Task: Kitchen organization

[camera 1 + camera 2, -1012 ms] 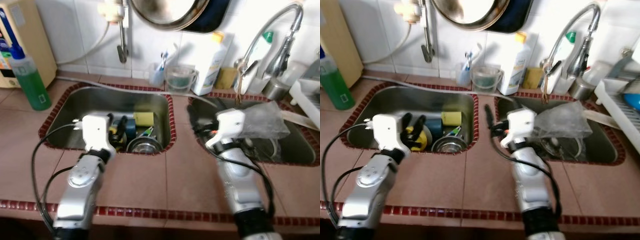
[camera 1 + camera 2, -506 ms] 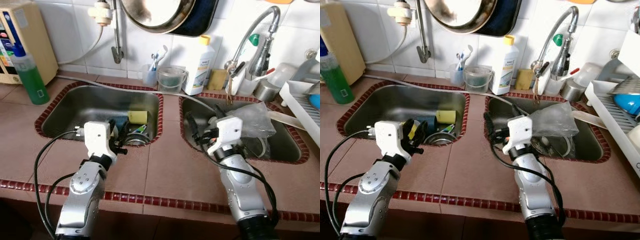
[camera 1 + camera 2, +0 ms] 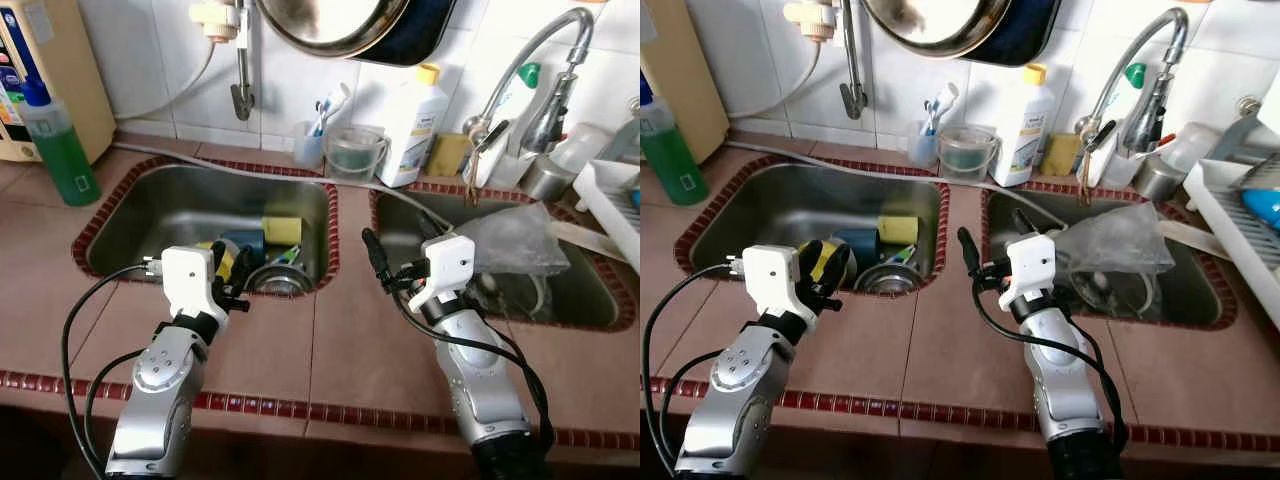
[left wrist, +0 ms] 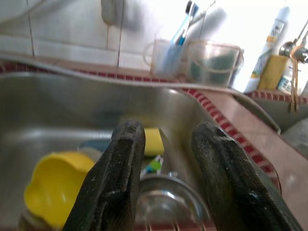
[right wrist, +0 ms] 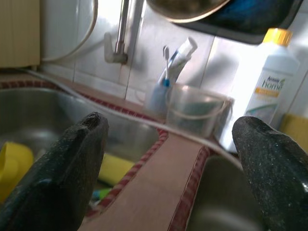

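The left sink [image 3: 130,215] holds a yellow cup [image 3: 222,262], a yellow sponge [image 3: 284,231] and a steel bowl [image 3: 277,282]. My left gripper [image 3: 230,275] hovers at that sink's front rim, just above the cup, open by a small gap with nothing between its fingers. In the left wrist view the cup [image 4: 53,185] and bowl [image 4: 168,202] lie just beyond the fingers. My right gripper [image 3: 398,245] is wide open over the front-left corner of the right sink. A crumpled clear plastic bag [image 3: 515,240] lies in the right sink [image 3: 600,300].
Along the back wall stand a green soap bottle [image 3: 55,140], a cup with toothbrushes [image 3: 310,145], a clear pitcher [image 3: 352,155] and a white detergent bottle [image 3: 415,125]. A faucet [image 3: 545,70] arches over the right sink. A dish rack [image 3: 615,195] sits far right. Pans [image 3: 340,25] hang overhead.
The camera view has shifted. Both grippers have drawn back from over the sinks toward the front rims. Neither has taken hold of anything.
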Available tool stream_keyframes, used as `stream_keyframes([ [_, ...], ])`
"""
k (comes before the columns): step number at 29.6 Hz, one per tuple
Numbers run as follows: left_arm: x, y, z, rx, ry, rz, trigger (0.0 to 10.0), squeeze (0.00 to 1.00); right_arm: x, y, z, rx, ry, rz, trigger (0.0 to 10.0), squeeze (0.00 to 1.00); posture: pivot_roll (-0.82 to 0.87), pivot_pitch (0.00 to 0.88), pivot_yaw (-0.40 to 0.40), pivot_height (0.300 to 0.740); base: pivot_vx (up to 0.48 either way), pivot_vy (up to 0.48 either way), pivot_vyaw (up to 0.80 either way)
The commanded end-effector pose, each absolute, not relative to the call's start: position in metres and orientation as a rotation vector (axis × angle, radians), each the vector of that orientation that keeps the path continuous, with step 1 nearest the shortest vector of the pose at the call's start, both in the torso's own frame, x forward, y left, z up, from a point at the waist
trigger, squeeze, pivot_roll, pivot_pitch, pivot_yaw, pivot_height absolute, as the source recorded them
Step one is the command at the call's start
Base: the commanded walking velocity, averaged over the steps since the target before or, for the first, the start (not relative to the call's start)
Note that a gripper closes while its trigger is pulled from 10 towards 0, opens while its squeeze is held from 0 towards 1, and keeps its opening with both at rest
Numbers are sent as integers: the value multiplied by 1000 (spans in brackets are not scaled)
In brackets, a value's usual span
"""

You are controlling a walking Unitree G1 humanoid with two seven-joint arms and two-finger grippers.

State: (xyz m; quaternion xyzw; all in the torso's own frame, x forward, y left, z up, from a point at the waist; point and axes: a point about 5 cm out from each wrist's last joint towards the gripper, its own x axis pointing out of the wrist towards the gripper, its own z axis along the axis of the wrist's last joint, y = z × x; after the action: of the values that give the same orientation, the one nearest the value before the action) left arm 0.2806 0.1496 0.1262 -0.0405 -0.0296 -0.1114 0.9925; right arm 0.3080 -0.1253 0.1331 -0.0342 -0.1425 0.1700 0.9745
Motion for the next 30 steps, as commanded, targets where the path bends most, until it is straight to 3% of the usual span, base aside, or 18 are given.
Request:
stream_keyframes([
  [1, 278, 148, 127, -82, -59, -231, 10000, 0, 308, -128, 137, -75, -296, 337, 10000, 0, 34, 2, -76, 740, -330, 0, 0],
  [15, 276, 146, 125, -81, -54, -234, 10000, 0, 308, -127, 137, -81, -291, 347, 10000, 0, 34, 7, -79, 740, -323, 0, 0],
  [24, 276, 143, 128, -68, -81, -264, 10000, 0, 305, -124, 130, -76, -261, 403, 10000, 0, 34, 11, -76, 740, 0, 0, 0],
  [25, 275, 143, 127, -56, -82, -266, 10000, 0, 304, -124, 129, -74, -253, 412, 10000, 118, 34, 11, -77, 740, 0, 0, 0],
  [26, 275, 143, 126, -63, -77, -281, 10000, 0, 302, -121, 126, -52, -240, 451, 10000, 1000, 34, 17, -80, 740, 0, 0, 0],
  [28, 275, 142, 125, -66, -83, -303, 10000, 0, 300, -120, 125, -45, -235, 474, 10000, 1000, 35, 23, -82, 740, 0, 0, 0],
  [29, 274, 141, 124, -78, -84, -327, 10000, 1000, 299, -118, 123, -45, -227, 495, 10000, 1000, 36, 32, -85, 740, 0, 0, 0],
  [30, 274, 140, 123, -86, -84, -342, 10000, 1000, 299, -116, 122, -46, -222, 509, 10000, 1000, 36, 33, -85, 740, 0, 0, 0],
])
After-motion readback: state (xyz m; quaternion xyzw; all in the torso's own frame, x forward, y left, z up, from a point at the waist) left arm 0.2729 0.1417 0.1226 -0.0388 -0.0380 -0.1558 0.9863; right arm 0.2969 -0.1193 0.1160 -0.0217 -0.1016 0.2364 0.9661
